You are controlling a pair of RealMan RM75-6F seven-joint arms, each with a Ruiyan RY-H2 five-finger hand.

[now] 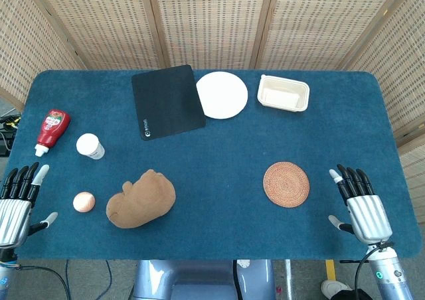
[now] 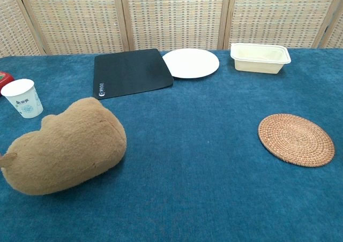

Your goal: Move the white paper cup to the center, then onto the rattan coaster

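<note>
Cup: I see the white paper cup [image 1: 89,146] upright at the left of the head view, just right of the ketchup bottle [image 1: 52,128], not yet moved.
Coaster: rattan coaster [image 1: 286,184] lies flat, right of centre, well apart from the cup.
Left hand: left hand [image 1: 18,200] hovers above the lower left table edge, fingers spread, holding nothing.
Right hand: right hand [image 1: 360,204] sits at the lower right, fingers apart, empty.
Key relation: cup stands up-frame and right of my left hand, the nearer one; axis vertical.
Obstacle: plush toy [image 1: 141,198] and a small pink ball [image 1: 84,201] sit near, below the cup.
</note>
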